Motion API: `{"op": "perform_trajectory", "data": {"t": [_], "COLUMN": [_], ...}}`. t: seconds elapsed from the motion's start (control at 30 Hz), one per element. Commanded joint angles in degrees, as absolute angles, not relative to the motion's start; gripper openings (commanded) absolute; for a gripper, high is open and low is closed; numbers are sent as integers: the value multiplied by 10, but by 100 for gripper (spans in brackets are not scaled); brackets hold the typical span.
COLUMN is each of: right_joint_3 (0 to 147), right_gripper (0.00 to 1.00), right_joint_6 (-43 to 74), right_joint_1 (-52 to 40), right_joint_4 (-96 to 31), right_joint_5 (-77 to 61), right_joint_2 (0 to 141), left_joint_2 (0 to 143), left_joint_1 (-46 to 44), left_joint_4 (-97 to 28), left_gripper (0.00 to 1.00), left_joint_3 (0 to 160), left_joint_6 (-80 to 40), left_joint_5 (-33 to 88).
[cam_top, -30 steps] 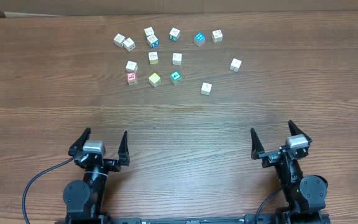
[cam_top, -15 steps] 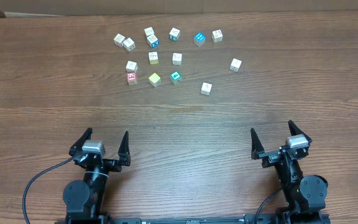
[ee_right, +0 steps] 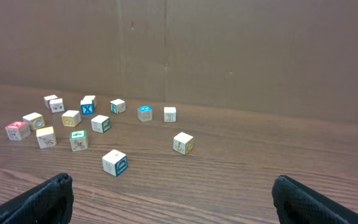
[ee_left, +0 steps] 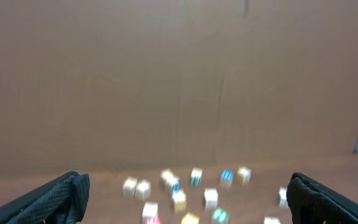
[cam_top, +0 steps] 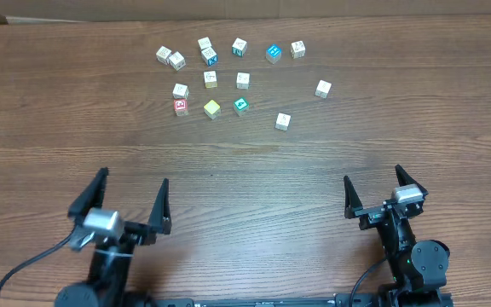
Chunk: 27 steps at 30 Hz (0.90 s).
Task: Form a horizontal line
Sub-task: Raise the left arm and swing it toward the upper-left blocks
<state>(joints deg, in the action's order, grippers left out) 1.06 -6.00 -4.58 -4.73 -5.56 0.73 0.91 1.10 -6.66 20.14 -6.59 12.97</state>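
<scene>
well, both jaws spread wide; small lettered cubes (cam_top: 210,108) (sharp-edged) scattered on wood-grain tbl (cam_top: 254,175).

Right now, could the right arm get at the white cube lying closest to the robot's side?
Probably yes. The right gripper is open, and only open table lies between it and the white cube. Nothing blocks the way, though it is a stretch forward.

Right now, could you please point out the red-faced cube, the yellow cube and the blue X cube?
red-faced cube (cam_top: 180,107): overhead view, top face.
yellow cube (cam_top: 211,108): overhead view, top face.
blue X cube (ee_right: 87,108): right wrist view, front face.
</scene>
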Motion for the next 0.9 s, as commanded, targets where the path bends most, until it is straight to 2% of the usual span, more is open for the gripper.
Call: {"op": "perform_trajectory", "data": {"t": [0.0, 0.33, 0.63, 0.87], "right_joint_3": [5, 5, 5, 5], "right_gripper": [100, 100, 100, 100], "right_joint_6": [-61, -61, -61, -61], "right_joint_1": [-44, -44, -44, -44], "right_joint_4": [-44, -44, -44, -44], "right_joint_5": [-55, -55, -55, -55], "right_joint_2": [2, 2, 2, 2], "left_joint_2": [8, 146, 392, 587], "left_joint_1": [11, 11, 11, 11], "left_joint_4": [-66, -72, -129, -216], "left_gripper": [100, 100, 100, 100], "left_joint_3": [261, 441, 682, 896], "left_joint_6": [-79, -77, -77, -77], "left_joint_5": [149, 231, 396, 425]}}
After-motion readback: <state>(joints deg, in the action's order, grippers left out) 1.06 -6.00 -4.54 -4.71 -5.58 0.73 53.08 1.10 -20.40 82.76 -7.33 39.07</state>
